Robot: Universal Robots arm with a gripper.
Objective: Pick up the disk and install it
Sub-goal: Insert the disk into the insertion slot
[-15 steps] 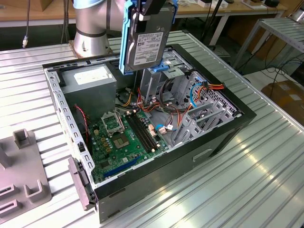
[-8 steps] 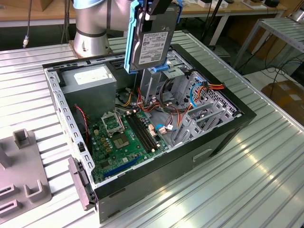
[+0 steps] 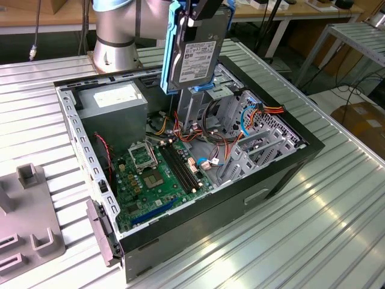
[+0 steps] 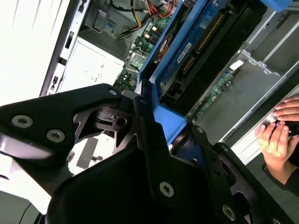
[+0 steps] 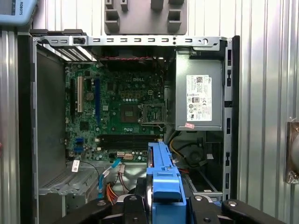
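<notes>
The disk (image 3: 197, 53), a grey metal drive with a pale label in a bright blue carrier rail, hangs upright over the open computer case (image 3: 283, 165). My gripper (image 3: 205, 13) is shut on its upper edge. The disk's lower edge sits just above the tall metal drive cage (image 3: 198, 111), which carries a blue bracket (image 3: 207, 88). In the second wrist view the black fingers (image 4: 149, 140) clamp the blue rail (image 4: 163, 116) of the disk (image 4: 205, 51). The first wrist view looks down the blue rail (image 5: 163, 175) between my gripper (image 5: 163, 203) into the case.
Inside the case lie a green motherboard (image 3: 153, 177), a grey power supply (image 3: 114, 102) and loose coloured cables (image 3: 252, 117). A grey fixture (image 3: 27, 208) sits on the ribbed metal table (image 3: 337, 205). A person's hand (image 4: 280, 128) rests near the case.
</notes>
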